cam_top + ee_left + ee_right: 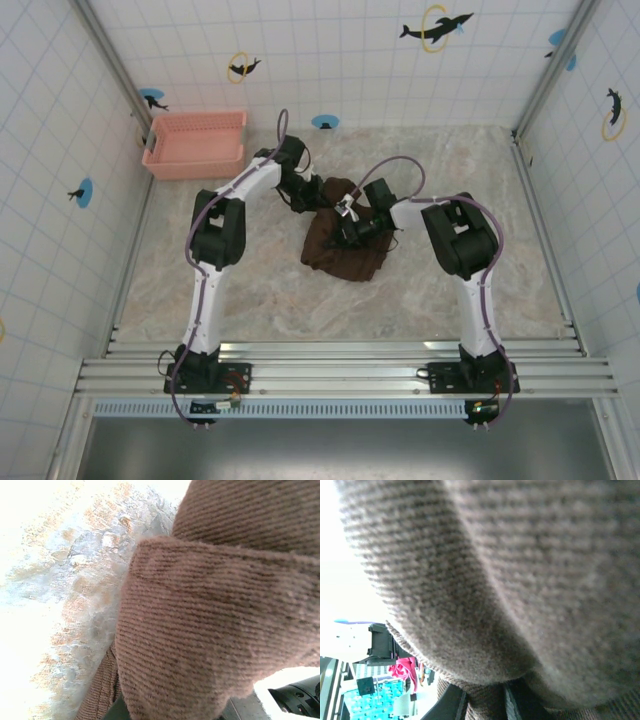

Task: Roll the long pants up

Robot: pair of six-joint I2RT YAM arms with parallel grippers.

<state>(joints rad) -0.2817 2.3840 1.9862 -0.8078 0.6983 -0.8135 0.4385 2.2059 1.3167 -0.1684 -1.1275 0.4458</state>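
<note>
From above, we see the long pants (345, 245) bunched into a dark brown heap near the middle of the table (250, 290), well apart from the pink basket (195, 143) at the far left. The left arm rises from its base, bends at the elbow and reaches forward and inward, its wrist turned down so that the left gripper (300, 197) meets the heap's far left edge. The right arm folds inward at its elbow, and the right gripper (350, 232) sits low on top of the cloth.

At the left wrist, ribbed brown folds of the pants (210, 630) hang right against the lens, with marbled tabletop (75, 580) to the left. We cannot tell how this gripper's jaws stand.

At the right wrist, the pants (495, 570) drape over the camera. Below, the right gripper (485, 705) shows two dark fingers (451, 705) slightly apart, opening around a ridge of the cloth.
</note>
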